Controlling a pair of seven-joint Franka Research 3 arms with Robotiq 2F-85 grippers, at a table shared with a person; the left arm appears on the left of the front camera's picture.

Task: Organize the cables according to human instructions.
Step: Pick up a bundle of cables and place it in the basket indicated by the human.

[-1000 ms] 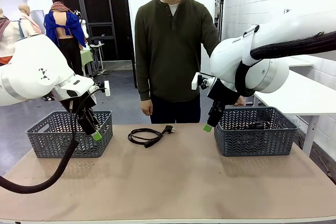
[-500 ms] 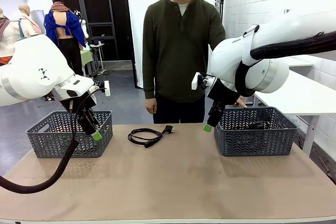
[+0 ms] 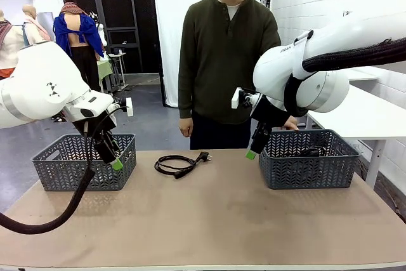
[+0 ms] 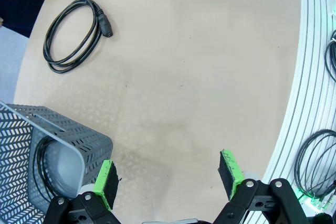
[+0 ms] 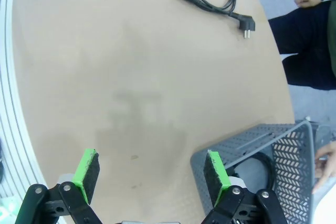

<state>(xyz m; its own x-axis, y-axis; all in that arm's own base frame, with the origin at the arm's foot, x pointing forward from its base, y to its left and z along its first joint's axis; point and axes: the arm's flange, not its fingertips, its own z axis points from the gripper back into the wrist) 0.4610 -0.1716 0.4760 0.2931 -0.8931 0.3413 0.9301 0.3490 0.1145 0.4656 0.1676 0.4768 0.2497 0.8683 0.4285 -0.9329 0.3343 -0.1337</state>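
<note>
One coiled black cable [image 3: 203, 155] lies on the brown table at the far middle, its plug toward the person [image 3: 228, 61] in an olive sweater. In the left wrist view the same cable [image 4: 104, 27] lies far ahead at the top left; in the right wrist view the cable [image 5: 244, 23] lies at the top. My left gripper [image 3: 114, 162] hangs open by the left basket [image 3: 63, 179], nothing between its green pads [image 4: 106, 182]. My right gripper [image 3: 254, 152] hangs open by the right basket [image 3: 304, 172]. Each basket holds a dark coil [image 5: 272, 165] [image 4: 35, 169].
The person stands at the far edge with one hand [image 3: 290, 124] near the right basket's back rim [image 5: 299, 127]. A white table [image 3: 368, 115] stands at the right. More cables [image 4: 315, 161] lie below the table's near edge.
The person has stepped toward picture right. Both arms and the cable on the table have stayed where they were.
</note>
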